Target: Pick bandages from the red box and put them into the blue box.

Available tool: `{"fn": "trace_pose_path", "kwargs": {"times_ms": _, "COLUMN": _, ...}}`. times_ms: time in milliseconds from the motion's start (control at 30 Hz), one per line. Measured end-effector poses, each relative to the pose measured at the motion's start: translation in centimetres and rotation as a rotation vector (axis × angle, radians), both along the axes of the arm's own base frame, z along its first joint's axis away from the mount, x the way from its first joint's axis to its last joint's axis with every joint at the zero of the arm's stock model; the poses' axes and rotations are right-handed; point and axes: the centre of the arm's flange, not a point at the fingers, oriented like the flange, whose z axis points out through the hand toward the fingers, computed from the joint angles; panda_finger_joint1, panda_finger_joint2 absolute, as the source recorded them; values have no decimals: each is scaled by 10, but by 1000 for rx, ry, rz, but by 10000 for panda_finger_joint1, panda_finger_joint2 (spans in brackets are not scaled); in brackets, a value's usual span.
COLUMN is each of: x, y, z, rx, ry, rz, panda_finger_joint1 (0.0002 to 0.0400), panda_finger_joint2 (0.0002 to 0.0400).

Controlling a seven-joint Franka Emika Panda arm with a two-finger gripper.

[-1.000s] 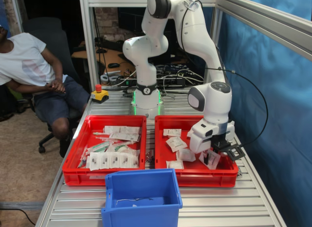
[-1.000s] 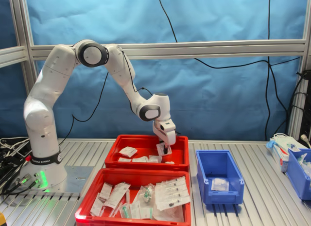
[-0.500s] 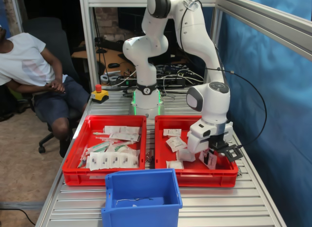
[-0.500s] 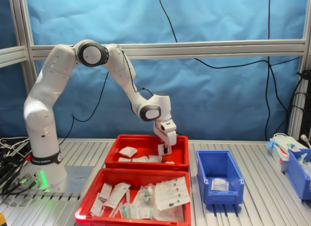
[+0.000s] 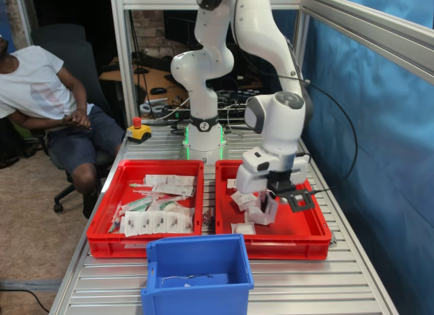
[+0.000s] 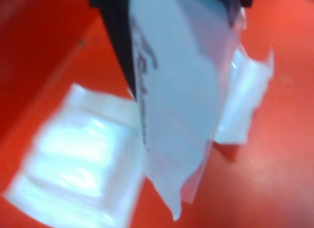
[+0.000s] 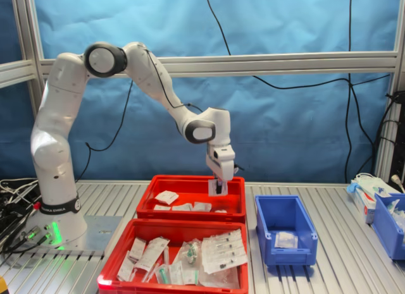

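Observation:
My gripper [image 5: 266, 208] is shut on a white bandage packet [image 5: 263, 213] that hangs just above the floor of the red box [image 5: 285, 246]. The second exterior view shows the same gripper [image 7: 218, 184] and packet [image 7: 217, 188] over the right half of the red box [image 7: 183, 179]. Up close, the held bandage [image 6: 176, 100] dangles between dark fingers [image 6: 115, 27]. Loose bandages [image 5: 243, 198] [image 7: 167, 197] [image 6: 78, 164] lie in the tray. The blue box [image 5: 196, 288] [image 7: 288, 256] stands apart and holds one packet [image 7: 285, 239].
A second red tray [image 5: 142, 246] [image 7: 118, 259], crowded with syringes and packets, stands beside the red box. A person [image 5: 47, 98] sits off the table at the first exterior view's left. A red stop button [image 5: 137, 129] sits near the arm's base. Another blue bin [image 7: 389, 224] stands at the second exterior view's right.
The arm has risen with the bandage in its grip and shifted toward the first exterior view's left, away from the tray's right wall.

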Motion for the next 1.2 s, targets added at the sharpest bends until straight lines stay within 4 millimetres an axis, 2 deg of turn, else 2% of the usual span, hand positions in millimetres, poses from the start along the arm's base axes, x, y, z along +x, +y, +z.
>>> {"fn": "trace_pose_path", "kwargs": {"times_ms": 133, "x": 5, "y": -20, "z": 28, "rx": -4, "ry": 9, "rz": -42, "panda_finger_joint1": 63, "panda_finger_joint2": 63}}
{"fn": "trace_pose_path", "kwargs": {"times_ms": 200, "x": 11, "y": -41, "z": 60, "rx": -4, "ry": 15, "rz": -86, "panda_finger_joint1": 63, "panda_finger_joint2": 63}}
{"fn": "trace_pose_path", "kwargs": {"times_ms": 333, "x": 18, "y": -64, "z": 93, "rx": 2, "ry": 20, "rz": -135, "panda_finger_joint1": 63, "panda_finger_joint2": 63}}
{"fn": "trace_pose_path", "kwargs": {"times_ms": 433, "x": 28, "y": -91, "z": 135, "rx": 27, "ry": 12, "rz": -204, "panda_finger_joint1": 63, "panda_finger_joint2": 63}}
{"fn": "trace_pose_path", "kwargs": {"times_ms": 567, "x": 37, "y": -111, "z": 165, "rx": 55, "ry": -13, "rz": -254, "panda_finger_joint1": 63, "panda_finger_joint2": 63}}
{"fn": "trace_pose_path", "kwargs": {"times_ms": 600, "x": 42, "y": -120, "z": 179, "rx": 65, "ry": -28, "rz": -275, "panda_finger_joint1": 63, "panda_finger_joint2": 63}}
{"fn": "trace_pose_path", "kwargs": {"times_ms": 767, "x": 58, "y": -153, "z": 221, "rx": 85, "ry": -91, "rz": -340, "panda_finger_joint1": 63, "panda_finger_joint2": 63}}
{"fn": "trace_pose_path", "kwargs": {"times_ms": 933, "x": 66, "y": -166, "z": 235, "rx": 82, "ry": -119, "rz": -364, "panda_finger_joint1": 63, "panda_finger_joint2": 63}}
{"fn": "trace_pose_path", "kwargs": {"times_ms": 1000, "x": 76, "y": -176, "z": 243, "rx": 73, "ry": -140, "rz": -385, "panda_finger_joint1": 63, "panda_finger_joint2": 63}}
{"fn": "trace_pose_path", "kwargs": {"times_ms": 1200, "x": 98, "y": -182, "z": 240, "rx": 68, "ry": -159, "rz": -422, "panda_finger_joint1": 63, "panda_finger_joint2": 63}}
